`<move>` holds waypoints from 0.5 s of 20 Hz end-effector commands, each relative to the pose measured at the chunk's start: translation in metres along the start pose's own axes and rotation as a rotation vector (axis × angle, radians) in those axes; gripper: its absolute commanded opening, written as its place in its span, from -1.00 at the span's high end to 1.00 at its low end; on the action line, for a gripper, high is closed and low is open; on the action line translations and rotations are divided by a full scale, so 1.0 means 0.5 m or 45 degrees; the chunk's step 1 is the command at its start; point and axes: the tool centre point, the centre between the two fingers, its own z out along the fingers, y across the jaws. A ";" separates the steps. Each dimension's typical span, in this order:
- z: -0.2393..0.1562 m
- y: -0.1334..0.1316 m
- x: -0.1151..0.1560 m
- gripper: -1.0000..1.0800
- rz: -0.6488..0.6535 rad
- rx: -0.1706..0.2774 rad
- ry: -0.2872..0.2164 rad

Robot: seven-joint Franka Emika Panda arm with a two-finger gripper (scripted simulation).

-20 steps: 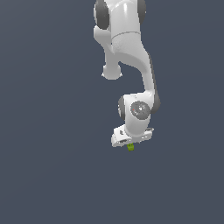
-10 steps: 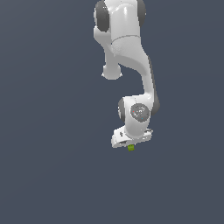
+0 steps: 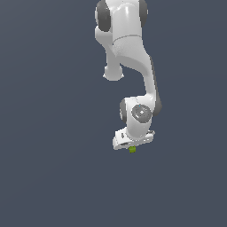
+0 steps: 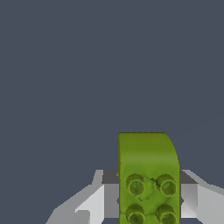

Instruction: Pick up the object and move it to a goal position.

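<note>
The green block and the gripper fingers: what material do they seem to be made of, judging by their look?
The green block looks like moulded plastic: one even lime colour, a soft sheen, round studs on its face like a toy brick, one corner rounded. The gripper fingers look like matte white and grey hard plastic or painted metal, with flat faces and sharp edges. As renders, the surfaces give no surer sign.

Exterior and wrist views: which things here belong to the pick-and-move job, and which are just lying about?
Part of the job:
- lime-green block, sitting between the pincer's fingers
- pincer, closed on the block

Just lying about:
- nothing else visible; only the plain dark background
</note>
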 end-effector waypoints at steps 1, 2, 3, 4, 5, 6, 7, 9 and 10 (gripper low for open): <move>-0.008 0.005 -0.002 1.00 0.000 0.000 0.001; -0.012 0.007 -0.004 1.00 0.000 0.000 0.001; -0.018 0.011 -0.007 1.00 0.000 0.000 0.001; -0.024 0.014 -0.010 1.00 0.000 0.000 0.001; -0.031 0.019 -0.013 1.00 0.000 0.000 0.001; -0.039 0.024 -0.017 1.00 0.000 0.000 0.001; -0.048 0.029 -0.021 1.00 0.000 0.000 0.001; -0.069 0.042 -0.030 1.00 0.000 0.000 0.001; -0.080 0.049 -0.035 1.00 0.000 0.000 0.001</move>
